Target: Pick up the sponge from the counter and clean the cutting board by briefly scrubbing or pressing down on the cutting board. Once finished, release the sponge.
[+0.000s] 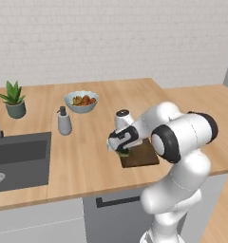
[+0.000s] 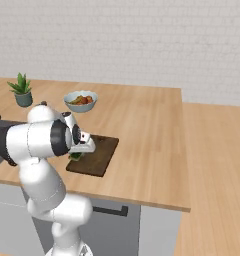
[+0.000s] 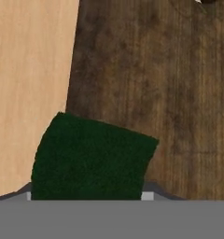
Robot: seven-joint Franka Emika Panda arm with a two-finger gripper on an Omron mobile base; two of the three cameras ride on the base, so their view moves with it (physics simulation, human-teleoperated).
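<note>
Here we find the hand (image 1: 121,146) low over the near-left corner of the cutting board (image 1: 143,154), pinching the sponge (image 3: 90,156) between its fingers, or so it seems to us: the fingertips themselves show on both sides of the green block in the hand view, so we judge the grip from how the sponge sits right at the hand. The sponge hangs over the board's edge, part above dark wood and part above the tan surface (image 1: 87,156); whether it already presses on the board we cannot tell.

We expect the sponge to be light and soft, giving under pressure, so a grip across its short sides near the middle should hold it without letting it twist. Its underside should drag on the wood, not slide. The board is stiff and flat and ought to stay put under a brief downward press.

Further back stand a soap dispenser (image 1: 64,122), a fruit bowl (image 1: 80,101) and a potted plant (image 1: 14,99), well apart from the work.
</note>
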